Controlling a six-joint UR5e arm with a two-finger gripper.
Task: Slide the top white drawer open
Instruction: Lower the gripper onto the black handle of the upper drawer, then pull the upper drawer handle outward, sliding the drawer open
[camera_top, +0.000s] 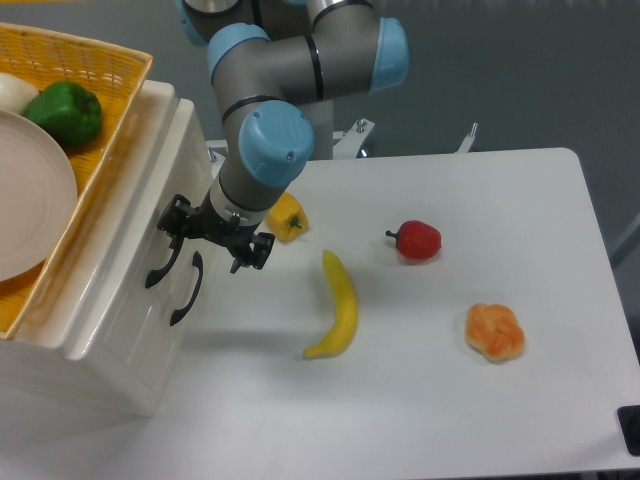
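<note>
black two-finger gripper (213, 236): jaws spread, nothing held | glossy white plastic top drawer (135, 215) closed in cabinet at table's left | its curved black handle (163, 264) sits just left-below jaws, long axis roughly vertical in frame

A robotics lab: a bare white worktop (520, 230) against a plain grey wall, set with plastic toy food such as a banana (338, 308).

One high camera looks down across table (450, 400).
</note>
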